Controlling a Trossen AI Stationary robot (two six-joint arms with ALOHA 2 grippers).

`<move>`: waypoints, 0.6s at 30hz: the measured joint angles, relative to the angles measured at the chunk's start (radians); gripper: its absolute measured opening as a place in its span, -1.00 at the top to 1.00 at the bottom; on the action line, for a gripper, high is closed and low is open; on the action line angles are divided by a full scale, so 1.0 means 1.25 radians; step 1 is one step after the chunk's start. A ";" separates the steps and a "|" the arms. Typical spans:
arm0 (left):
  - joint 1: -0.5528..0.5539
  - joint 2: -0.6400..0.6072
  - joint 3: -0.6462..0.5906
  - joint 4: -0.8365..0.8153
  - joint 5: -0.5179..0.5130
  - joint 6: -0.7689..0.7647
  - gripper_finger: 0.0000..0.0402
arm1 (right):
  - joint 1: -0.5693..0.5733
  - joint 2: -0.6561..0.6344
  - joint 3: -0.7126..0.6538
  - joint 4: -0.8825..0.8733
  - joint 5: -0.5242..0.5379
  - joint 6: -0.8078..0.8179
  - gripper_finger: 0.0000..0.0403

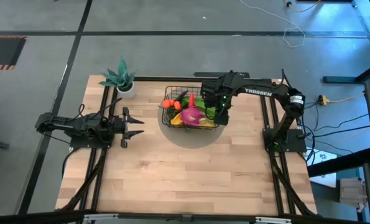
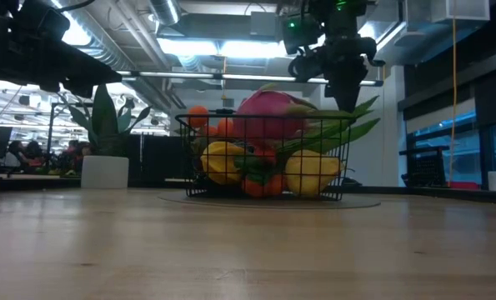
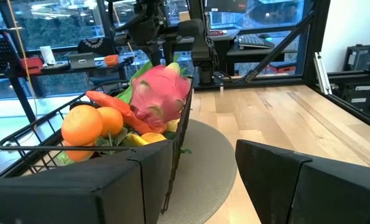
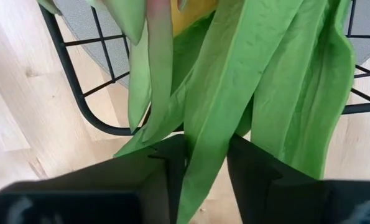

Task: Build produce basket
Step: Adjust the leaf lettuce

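The black wire basket (image 1: 168, 93) stands on a grey round mat (image 1: 191, 135) at the table's far middle. It holds a pink dragon fruit (image 3: 161, 93), oranges (image 3: 82, 124), a carrot (image 3: 113, 107) and yellow fruit (image 2: 312, 172). Long green bean pods (image 2: 358, 117) stick out over its right rim. My right gripper (image 1: 221, 112) stands above that rim, pointing down, closing on one pod (image 4: 206, 162). My left gripper (image 1: 140, 122) is open and empty, well above the table left of the basket. My right gripper is closing on one long green pod (image 4: 211, 140) between its two fingers, coming from above and pointing down. The pod runs lengthwise through the fingers, over the basket's right rim (image 4: 104, 127). The other pods hang beside it, and their far ends lie in the basket.
A teal potted plant in a white pot (image 1: 122, 79) stands at the far left corner. Bare wooden tabletop (image 1: 191, 180) lies toward the near edge. The room beyond the table shows desks and equipment.
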 joint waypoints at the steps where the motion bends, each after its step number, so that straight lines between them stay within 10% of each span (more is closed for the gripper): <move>1: 0.000 0.000 0.000 0.000 0.000 0.000 0.14 | 0.000 0.000 0.000 0.000 0.000 0.000 0.51; 9: 0.000 0.000 0.000 0.003 0.000 0.000 0.14 | 0.000 0.000 0.000 0.000 0.000 0.037 0.95; 18: 0.000 0.000 0.000 0.005 0.000 0.000 0.14 | 0.004 0.000 0.000 0.010 0.000 0.054 0.99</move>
